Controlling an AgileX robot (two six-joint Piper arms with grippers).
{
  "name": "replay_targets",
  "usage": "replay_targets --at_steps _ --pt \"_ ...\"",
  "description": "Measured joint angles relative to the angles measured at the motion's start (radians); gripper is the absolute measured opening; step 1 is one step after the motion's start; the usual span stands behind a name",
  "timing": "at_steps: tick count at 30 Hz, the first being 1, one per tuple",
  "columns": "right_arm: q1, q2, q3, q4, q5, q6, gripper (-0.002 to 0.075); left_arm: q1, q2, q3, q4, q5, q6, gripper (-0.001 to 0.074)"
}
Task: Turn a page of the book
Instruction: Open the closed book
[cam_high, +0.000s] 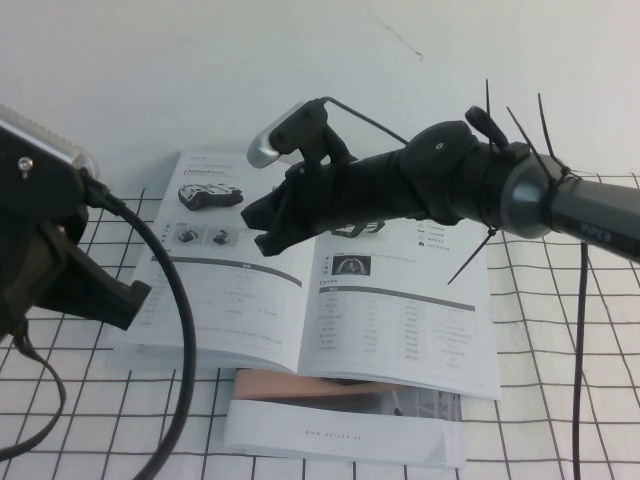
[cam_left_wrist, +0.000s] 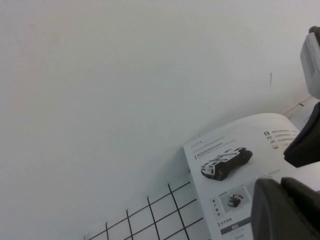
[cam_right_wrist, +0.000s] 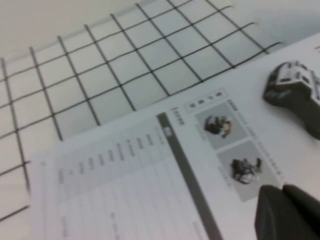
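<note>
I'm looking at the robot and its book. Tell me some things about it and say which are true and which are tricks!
1. The book lies open on the checked cloth. True.
2. The right gripper hangs over the middle of the book, shut. True.
3. The left gripper is pinching a page. False: it is shut on nothing, off to the book's left side.
4. The page with the black vehicle photo is on the right side. False: it is the left-hand page.
5. A second booklet pokes out from under the book. True.
</note>
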Motion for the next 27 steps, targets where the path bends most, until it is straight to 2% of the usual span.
replay_targets --at_steps 7,12,18,27 --pt "-0.002 0.103 -0.084 -0.126 -0.07 0.007 0.0001 0.0 0.0 0.002 -0.052 0.0 0.005 -0.0001" --pt "-0.002 0.182 -0.123 -0.191 0.002 0.019 0.0001 0.0 0.0 0.002 -0.097 0.002 0.04 -0.0001" --pt "0.031 0.193 -0.144 -0.384 0.103 0.087 0.0001 0.0 0.0 0.002 -0.103 0.005 0.05 -0.0001" --pt "0.056 0.17 -0.144 -0.417 0.219 0.113 0.0001 0.0 0.0 0.002 -0.117 0.016 0.052 -0.0001"
